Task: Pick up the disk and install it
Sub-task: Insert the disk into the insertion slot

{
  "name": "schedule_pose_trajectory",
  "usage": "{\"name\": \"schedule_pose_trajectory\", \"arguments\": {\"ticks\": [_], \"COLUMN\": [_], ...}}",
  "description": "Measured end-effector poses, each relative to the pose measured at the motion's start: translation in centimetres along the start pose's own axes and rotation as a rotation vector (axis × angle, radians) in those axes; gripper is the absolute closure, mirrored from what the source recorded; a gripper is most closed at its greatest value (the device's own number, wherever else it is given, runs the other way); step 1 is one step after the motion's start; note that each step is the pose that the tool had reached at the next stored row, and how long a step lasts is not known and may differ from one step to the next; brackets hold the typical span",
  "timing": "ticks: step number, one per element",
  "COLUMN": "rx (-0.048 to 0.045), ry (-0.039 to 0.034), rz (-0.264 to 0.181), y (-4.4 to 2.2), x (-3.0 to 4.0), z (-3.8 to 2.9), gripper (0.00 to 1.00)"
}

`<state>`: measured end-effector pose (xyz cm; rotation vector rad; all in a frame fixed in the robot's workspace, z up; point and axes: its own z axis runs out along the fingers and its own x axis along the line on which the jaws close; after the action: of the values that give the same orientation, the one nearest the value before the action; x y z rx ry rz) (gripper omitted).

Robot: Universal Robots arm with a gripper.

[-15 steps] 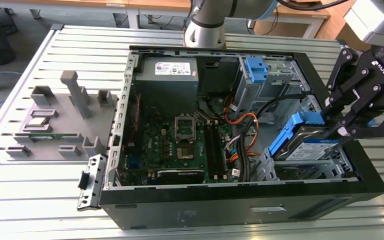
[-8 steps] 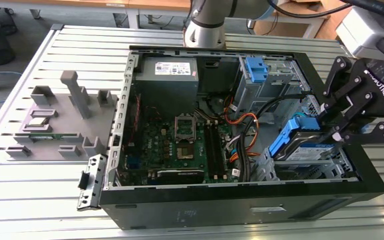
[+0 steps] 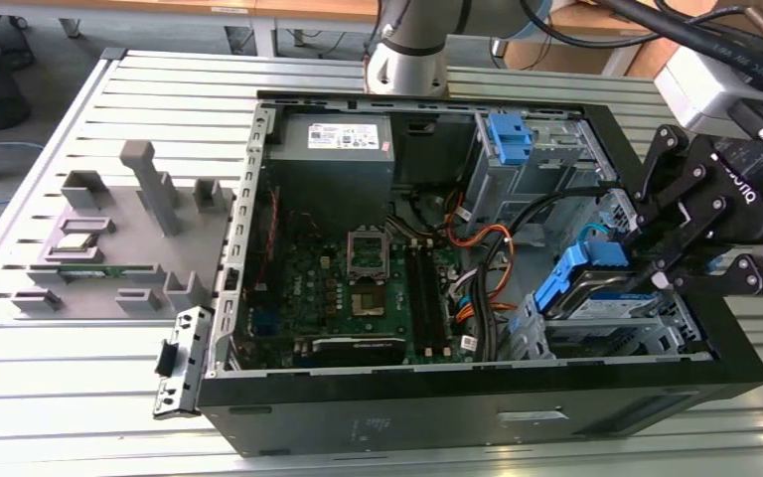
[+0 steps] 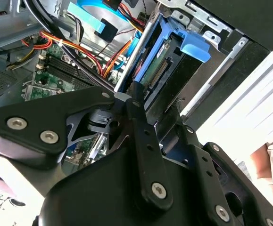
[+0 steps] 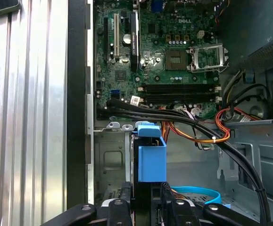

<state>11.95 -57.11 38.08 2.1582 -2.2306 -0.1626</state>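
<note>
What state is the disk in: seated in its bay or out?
Partly out: the disk stands tilted, poking above the drive cage, gripper gripping it.

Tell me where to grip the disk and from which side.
Take the disk across its two broad flat faces, at the exposed upper edge along the blue rail, coming down from above the case. It stands tilted on edge in the drive cage, so that edge looks freest.
</note>
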Motion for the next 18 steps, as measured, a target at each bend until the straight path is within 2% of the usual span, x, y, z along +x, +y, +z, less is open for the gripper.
{"name": "schedule_pose_trajectory", "arguments": {"ticks": [5, 7, 12, 18], "rx": [0.0, 0.0, 0.0014, 0.0284], "ry": [-0.0002, -0.0002, -0.0004, 0.0], "rz": [0.0, 0.0, 0.0, -0.012], "y": [0.0, 0.0, 0.01, 0.12], "x": [0.0, 0.0, 0.0, 0.04], "z": [0.02, 0.02, 0.09, 0.58], "gripper": [0.64, 0.52, 0.52, 0.52]}}
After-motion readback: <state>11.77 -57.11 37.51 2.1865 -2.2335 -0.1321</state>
